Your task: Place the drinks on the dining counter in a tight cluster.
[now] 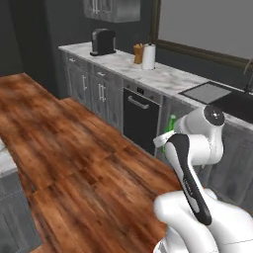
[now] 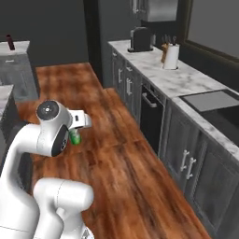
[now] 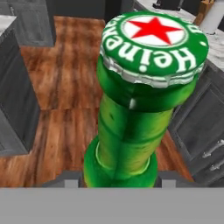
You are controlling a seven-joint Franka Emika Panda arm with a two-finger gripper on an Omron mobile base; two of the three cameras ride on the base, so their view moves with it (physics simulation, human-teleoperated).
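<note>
Green bottle [image 3: 131,127] held in the half-closed pincer [image 3: 118,181] above the floor; keep it upright towards the maroon bottle [image 2: 10,42] at eleven o'clock

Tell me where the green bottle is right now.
The green bottle is held in the hand, above the wood floor, in front of the dishwasher.

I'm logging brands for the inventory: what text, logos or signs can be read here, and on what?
"Heineken", white letters ringing a red star: on the cap of the green bottle in the hand view.
Dishwasher control panel: marks too small to read.
Coffee machine, paper towel roll: no readable text.
</note>
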